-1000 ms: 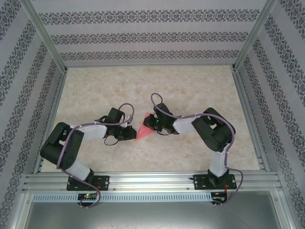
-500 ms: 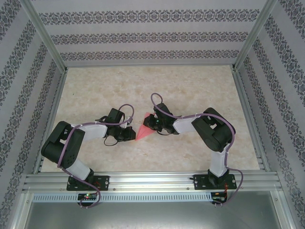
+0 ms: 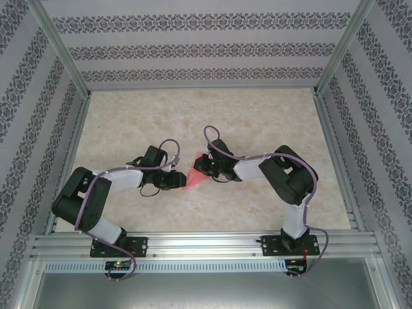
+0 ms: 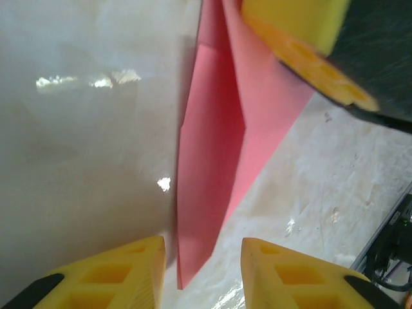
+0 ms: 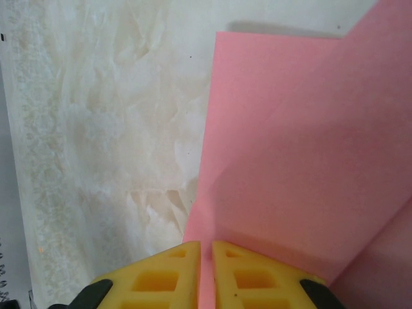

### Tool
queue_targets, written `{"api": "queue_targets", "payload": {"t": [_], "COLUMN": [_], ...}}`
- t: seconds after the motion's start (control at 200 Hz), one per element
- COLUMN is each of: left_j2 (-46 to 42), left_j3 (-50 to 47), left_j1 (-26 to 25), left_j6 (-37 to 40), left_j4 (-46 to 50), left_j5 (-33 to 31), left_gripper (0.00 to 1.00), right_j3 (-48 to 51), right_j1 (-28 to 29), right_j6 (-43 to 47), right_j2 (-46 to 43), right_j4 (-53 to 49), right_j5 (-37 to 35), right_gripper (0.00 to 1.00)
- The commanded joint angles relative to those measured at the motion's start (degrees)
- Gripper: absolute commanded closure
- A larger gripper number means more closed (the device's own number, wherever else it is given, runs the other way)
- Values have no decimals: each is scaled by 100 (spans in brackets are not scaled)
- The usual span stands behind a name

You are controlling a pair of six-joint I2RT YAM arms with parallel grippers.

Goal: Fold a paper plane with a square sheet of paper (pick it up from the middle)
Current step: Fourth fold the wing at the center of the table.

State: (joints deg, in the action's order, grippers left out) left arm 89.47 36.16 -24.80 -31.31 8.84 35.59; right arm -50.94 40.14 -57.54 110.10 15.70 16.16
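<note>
The paper plane (image 3: 192,176) is pink-red paper folded into a narrow pointed dart with layered creases, lying mid-table between both arms. My right gripper (image 3: 201,166) is shut on its wide upper edge. In the right wrist view the yellow fingertips (image 5: 174,270) pinch the pink paper (image 5: 290,141) with almost no gap. My left gripper (image 3: 177,180) stands open at the dart's pointed lower end. In the left wrist view the paper's tip (image 4: 212,161) reaches down between the spread fingers of my left gripper (image 4: 203,261), touching neither. The right gripper's yellow finger (image 4: 302,51) shows at the top.
The marbled tabletop (image 3: 257,122) is bounded by patterned walls and aluminium rails (image 3: 206,244) along the near edge. Purple cables loop over both wrists. Open table lies behind and to both sides of the arms.
My left arm has shifted slightly, its gripper opening wider at the paper's pointed end. The right gripper and the paper have stayed put.
</note>
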Motion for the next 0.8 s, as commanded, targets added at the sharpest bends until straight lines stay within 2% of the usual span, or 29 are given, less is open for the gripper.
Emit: {"api": "queue_targets", "payload": {"t": [0.0, 0.1, 0.225, 0.4, 0.794], "left_j2": [164, 249, 281, 442, 527], "left_j3": [115, 153, 187, 263, 249], "left_j1": [31, 29, 34, 36, 33], "left_j6": [169, 183, 204, 248, 237], "left_j4": [-132, -125, -35, 84, 117], "left_j5": [248, 283, 193, 151, 79], "left_gripper": [62, 64, 72, 78, 87], "right_j3": [163, 181, 181, 179, 146], "right_j1": [40, 42, 40, 42, 41], "right_j6": [15, 14, 6, 6, -2], "right_j2": [319, 310, 310, 321, 378], "right_j4": [-441, -441, -441, -445, -460], "right_j5": [-245, -254, -254, -237, -236], "right_gripper": [86, 86, 86, 86, 86]}}
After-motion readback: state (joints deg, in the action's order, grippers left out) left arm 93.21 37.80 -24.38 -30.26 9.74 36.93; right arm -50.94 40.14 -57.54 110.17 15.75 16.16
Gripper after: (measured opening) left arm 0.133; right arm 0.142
